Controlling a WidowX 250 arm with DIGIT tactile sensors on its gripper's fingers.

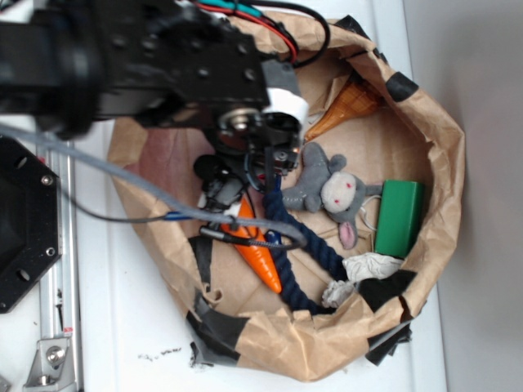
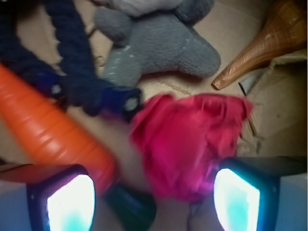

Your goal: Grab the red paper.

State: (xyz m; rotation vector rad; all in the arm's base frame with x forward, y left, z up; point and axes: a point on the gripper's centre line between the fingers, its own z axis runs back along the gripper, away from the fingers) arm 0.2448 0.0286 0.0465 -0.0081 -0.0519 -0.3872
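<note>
The red paper [image 2: 187,144], a wrinkly bright red ball, shows in the wrist view just ahead of my gripper [image 2: 154,202]. It lies between the two fingers, close against the right one. My gripper is open, and its pads [image 2: 72,204] are spread wide. The carrot toy's dark green top [image 2: 130,207] also pokes in between the fingers, on the left. In the exterior view my gripper [image 1: 245,175] hangs low inside the brown paper bag [image 1: 441,147], and the arm hides the red paper.
An orange carrot toy [image 1: 261,253] and a dark blue rope [image 1: 302,245] lie left of the paper. A grey plush mouse [image 1: 331,188] and a brown cone [image 1: 347,106] lie beyond it. A green block [image 1: 399,216] and a white paper wad [image 1: 372,265] sit at the bag's right.
</note>
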